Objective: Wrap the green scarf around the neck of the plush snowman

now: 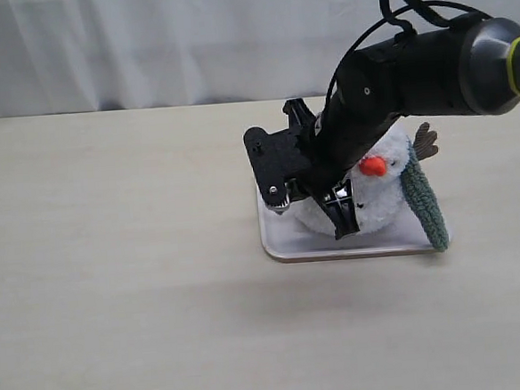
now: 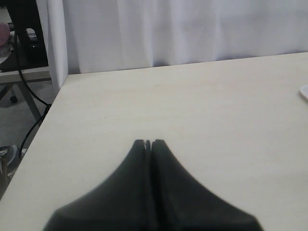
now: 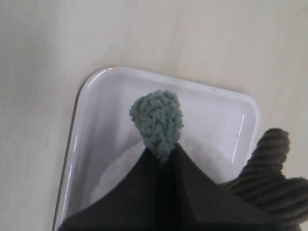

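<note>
The plush snowman (image 1: 380,187) lies on a white tray (image 1: 277,245), its orange nose (image 1: 373,165) facing the camera. One length of the green scarf (image 1: 424,203) hangs down the snowman's image-right side to the tray's edge. My right gripper (image 1: 342,225) reaches in over the snowman's image-left side. In the right wrist view this gripper (image 3: 163,155) is shut on the fuzzy scarf end (image 3: 158,119), above the snowman's white body (image 3: 113,175). My left gripper (image 2: 148,143) is shut on nothing over bare table, and the exterior view does not show it.
The snowman's brown twig arm (image 1: 426,139) sticks up behind it, and a twig arm (image 3: 269,168) shows beside the right fingers. The tray rim (image 3: 86,103) curves round below the scarf end. A table edge (image 2: 48,115) and white curtain show in the left wrist view.
</note>
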